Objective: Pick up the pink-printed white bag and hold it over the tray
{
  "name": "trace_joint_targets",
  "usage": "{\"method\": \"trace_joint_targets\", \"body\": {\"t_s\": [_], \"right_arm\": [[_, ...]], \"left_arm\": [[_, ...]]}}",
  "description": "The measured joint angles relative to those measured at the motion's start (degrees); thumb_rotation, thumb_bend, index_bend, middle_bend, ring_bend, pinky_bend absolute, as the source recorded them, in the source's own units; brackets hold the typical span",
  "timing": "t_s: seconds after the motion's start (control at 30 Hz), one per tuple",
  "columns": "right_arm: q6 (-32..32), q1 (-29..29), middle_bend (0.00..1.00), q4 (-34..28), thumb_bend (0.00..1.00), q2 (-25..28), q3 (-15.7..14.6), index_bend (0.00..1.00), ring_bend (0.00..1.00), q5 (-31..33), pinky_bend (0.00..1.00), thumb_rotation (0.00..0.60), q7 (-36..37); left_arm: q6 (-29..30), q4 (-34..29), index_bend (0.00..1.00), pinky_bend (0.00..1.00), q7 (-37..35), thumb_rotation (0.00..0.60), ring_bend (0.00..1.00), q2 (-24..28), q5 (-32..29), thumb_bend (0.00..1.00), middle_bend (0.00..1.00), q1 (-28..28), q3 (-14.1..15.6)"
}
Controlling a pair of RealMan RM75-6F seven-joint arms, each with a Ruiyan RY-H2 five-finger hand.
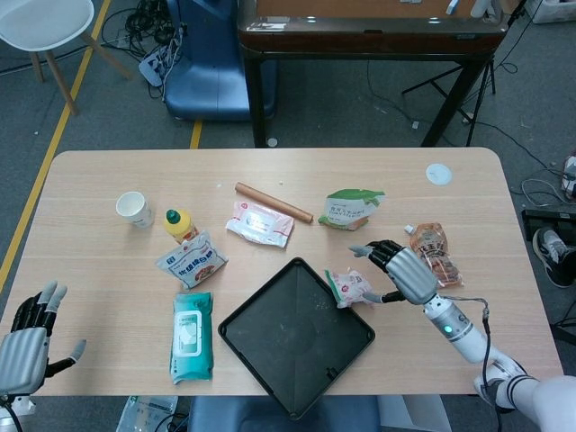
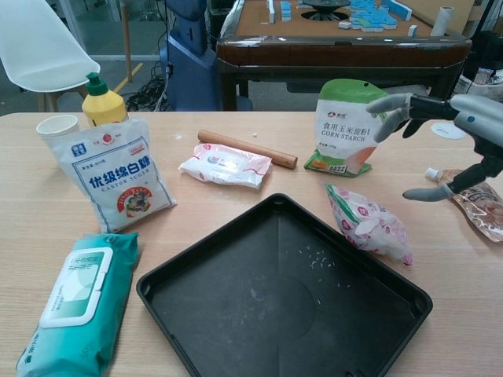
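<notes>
Pink-printed white bag below open right hand

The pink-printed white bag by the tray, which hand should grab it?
The right hand. It hovers open just beside the bag, which lies against the tray rim. The left hand sits at the table's far corner.

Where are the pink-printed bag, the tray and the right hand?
pink-printed white bag (image 2: 369, 226): chest view, middle of its crumpled body.
tray (image 2: 206, 250): chest view, left rim.
right hand (image 1: 409, 273): head view, back of the hand.
</notes>
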Motion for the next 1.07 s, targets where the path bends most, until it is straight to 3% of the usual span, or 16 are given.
{"method": "trace_joint_targets", "body": {"t_s": [0.27,0.47,0.67,1.07], "right_arm": [[0.0,-6.9,0.35,-18.0,0.14,9.8,2.7,0.16,0.26,8.6,0.29,0.6,-19.9],[-1.1,-13.2,0.35,-30.2,0.14,18.4,3.8,0.18,0.26,16.3,0.29,0.6,-29.9],[-1.0,-17.3,0.35,-34.2,0.14,21.7,4.4,0.2,0.26,18.4,0.29,0.6,-31.7],[-2.1,-19.0,0.35,-35.6,0.14,22.2,5.0,0.22,0.26,16.7,0.29,0.6,-31.3]], "left_arm": [[-0.7,1.3,0.04,0.03,-1.2,0.6,0.0,0.1,0.0,0.24,0.0,-1.1,-0.8],[-0.8,2.7,0.04,0.03,-1.9,0.6,0.0,-0.7,0.5,0.24,0.0,-1.6,-1.0],[-1.0,3.6,0.04,0.03,-2.6,0.6,0.0,-1.4,0.6,0.24,0.0,-1.9,-0.9],[-0.5,4.0,0.04,0.03,-2.7,0.6,0.0,-1.8,1.0,0.24,0.0,-1.9,-0.7]]}}
